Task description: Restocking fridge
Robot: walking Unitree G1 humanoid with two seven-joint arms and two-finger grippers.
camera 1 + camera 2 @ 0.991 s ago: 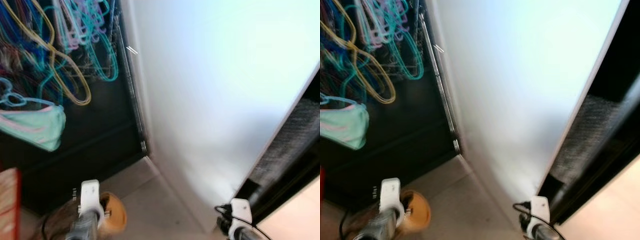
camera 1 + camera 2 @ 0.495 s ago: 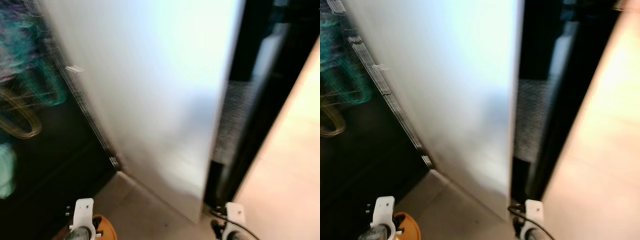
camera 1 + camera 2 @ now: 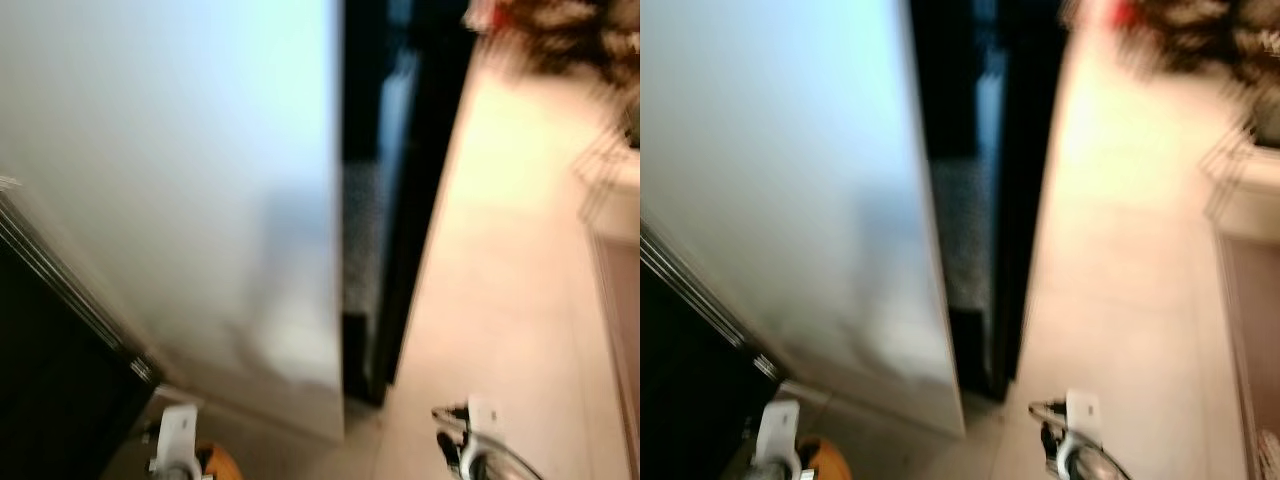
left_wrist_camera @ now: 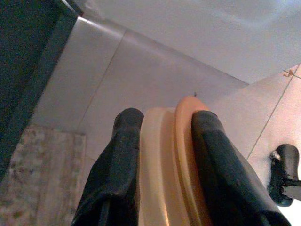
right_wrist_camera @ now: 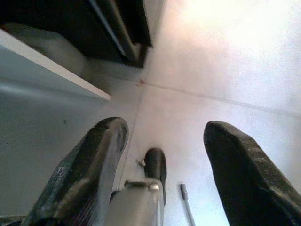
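My left gripper (image 4: pixel 162 117) is shut on a round orange and pale-yellow object (image 4: pixel 164 160), gripped edge-on between both black fingers. The same orange object (image 3: pixel 222 465) peeks out beside my left wrist (image 3: pixel 178 440) at the bottom of the blurred head view. My right gripper (image 5: pixel 164 129) hangs low over the floor, open, with nothing between its fingers; its wrist (image 3: pixel 478 440) is at the bottom right. A tall white panel (image 3: pixel 200 180) stands straight ahead, with a dark gap (image 3: pixel 390 200) along its right edge.
Pale tiled floor (image 3: pixel 500 300) stretches away to the right. A white, blurred frame (image 3: pixel 610 190) stands at the far right, and dark blurred items (image 3: pixel 560 30) lie at the far end. A black unit (image 3: pixel 50 350) sits at the left. A mottled rug (image 4: pixel 37 174) lies below my left gripper.
The whole view has swung to the right: the black rack with coloured hangers has left the picture, and the dark gap and open floor have come in. Both arms stay low.
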